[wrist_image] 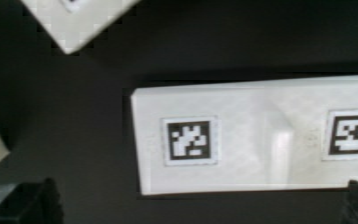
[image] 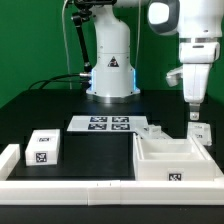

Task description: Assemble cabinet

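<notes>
The cabinet body point(image: 172, 160) is a hollow white box with a tag on its front. It stands at the front of the exterior view's right. A small white block point(image: 45, 147) with tags lies at the exterior view's left. My gripper point(image: 195, 112) hangs open and empty above a small white tagged panel point(image: 200, 130) behind the cabinet body. In the wrist view the panel point(wrist_image: 247, 140) shows two tags. It lies just beyond my gripper point(wrist_image: 190, 198), whose dark fingers point(wrist_image: 25, 205) stand wide apart with nothing between them.
The marker board point(image: 105, 124) lies in front of the robot base point(image: 110, 70). A low white border rail point(image: 90, 189) runs along the front and turns up the left side. A corner of another white part point(wrist_image: 78, 20) shows in the wrist view.
</notes>
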`<act>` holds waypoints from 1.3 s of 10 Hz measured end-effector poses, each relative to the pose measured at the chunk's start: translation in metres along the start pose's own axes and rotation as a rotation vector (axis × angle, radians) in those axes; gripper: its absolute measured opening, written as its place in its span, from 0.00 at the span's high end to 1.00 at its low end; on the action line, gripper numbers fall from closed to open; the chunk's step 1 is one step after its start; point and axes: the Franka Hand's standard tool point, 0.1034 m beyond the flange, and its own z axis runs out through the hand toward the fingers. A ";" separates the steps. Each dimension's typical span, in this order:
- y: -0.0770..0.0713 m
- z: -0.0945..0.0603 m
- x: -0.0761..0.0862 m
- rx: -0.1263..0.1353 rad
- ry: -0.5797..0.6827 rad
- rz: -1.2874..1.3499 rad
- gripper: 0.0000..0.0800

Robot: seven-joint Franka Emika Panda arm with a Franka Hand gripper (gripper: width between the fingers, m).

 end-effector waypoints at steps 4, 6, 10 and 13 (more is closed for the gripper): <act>-0.022 0.026 -0.001 0.027 0.015 -0.008 0.00; -0.026 0.035 -0.002 0.040 0.013 -0.007 0.00; -0.030 0.040 -0.004 0.048 0.010 -0.008 0.28; -0.033 0.042 -0.003 0.052 0.008 0.001 0.68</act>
